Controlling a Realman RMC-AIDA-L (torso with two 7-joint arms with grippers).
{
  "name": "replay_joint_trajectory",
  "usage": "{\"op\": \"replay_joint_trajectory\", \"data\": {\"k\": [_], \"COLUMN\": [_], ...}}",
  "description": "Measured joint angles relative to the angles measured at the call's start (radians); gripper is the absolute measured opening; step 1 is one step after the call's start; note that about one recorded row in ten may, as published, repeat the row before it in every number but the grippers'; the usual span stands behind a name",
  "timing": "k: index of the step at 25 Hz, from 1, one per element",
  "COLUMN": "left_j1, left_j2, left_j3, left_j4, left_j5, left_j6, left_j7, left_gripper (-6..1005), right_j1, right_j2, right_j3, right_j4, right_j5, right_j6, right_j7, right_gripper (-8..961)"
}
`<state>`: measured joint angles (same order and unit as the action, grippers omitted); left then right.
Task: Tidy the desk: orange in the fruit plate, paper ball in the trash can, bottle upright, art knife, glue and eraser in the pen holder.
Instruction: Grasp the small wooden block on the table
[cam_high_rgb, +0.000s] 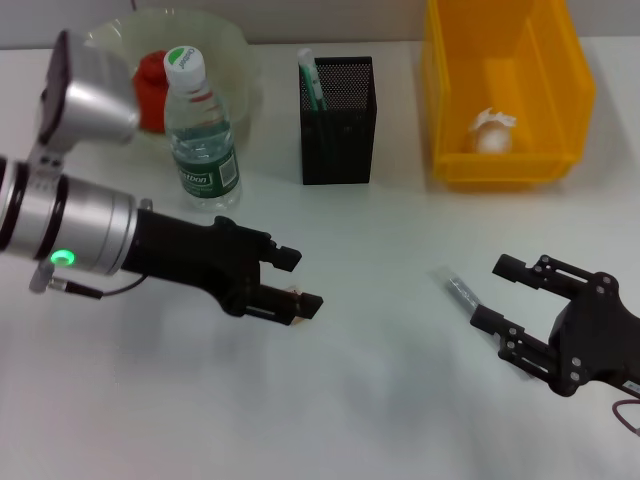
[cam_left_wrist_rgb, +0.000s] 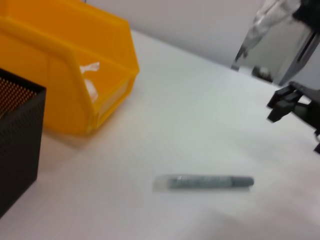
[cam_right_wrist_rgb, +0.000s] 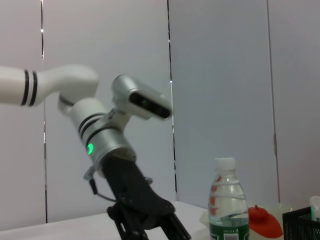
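Left tool spread above the eraser on the worktop. Right tool spread, beside the glue.

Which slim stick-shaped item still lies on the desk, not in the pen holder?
The glue, grey and flat on the desk by the right gripper. The art knife, mint green, already stands in the pen holder.
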<state>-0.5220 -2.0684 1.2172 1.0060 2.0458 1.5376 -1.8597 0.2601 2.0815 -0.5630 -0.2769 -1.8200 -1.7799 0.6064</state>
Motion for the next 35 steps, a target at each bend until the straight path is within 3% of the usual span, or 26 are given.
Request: {"op": "replay_joint_trajectory", "data": {"k": [2, 6, 7, 8, 12, 24, 35], "left_j1": [-0.045, -0.083, -0.125, -0.125, -0.179, -0.211, -0.219], "left_j2": [-0.002, -0.005, -0.009, -0.009, -0.011, -0.012, -0.012], "left_j3": [0.08, 0.154, 0.249, 0.249, 0.385, 0.5, 0.573], "left_j4": [0.091, 0.143, 0.179, 0.179, 0.206, 0.218, 0.213], "left_j5": [0.09, 0.178, 0.279, 0.279, 0.371, 0.429, 0.457], "left_j6": [-0.005, -0.019, -0.031, -0.031, -0.055, -0.117, -0.11], "left_j7": [-0.174, -0.289, -0.408, -0.408, -0.551, -0.749, -0.771], "left_gripper": [631, 630, 630, 630, 629, 627, 626], "right_j1": [0.002, 0.002, 0.001, 0.001, -0.007, 0.0, 0.018], "right_j2": [0.0, 0.0, 0.0, 0.0, -0.001, -0.002, 0.0], "right_j3": [0.006, 0.019, 0.031, 0.031, 0.049, 0.055, 0.071], "right_j4": [0.004, 0.008, 0.011, 0.011, 0.013, 0.031, 0.036], "right_j5": [0.001, 0.002, 0.002, 0.002, 0.002, 0.002, 0.002], "right_j6": [0.0, -0.001, -0.003, -0.003, -0.005, -0.001, 0.0], "right_j7": [0.0, 0.0, 0.0, 0.0, 0.0, 0.0, -0.001], "right_gripper": [554, 555, 554, 554, 555, 554, 554]}}
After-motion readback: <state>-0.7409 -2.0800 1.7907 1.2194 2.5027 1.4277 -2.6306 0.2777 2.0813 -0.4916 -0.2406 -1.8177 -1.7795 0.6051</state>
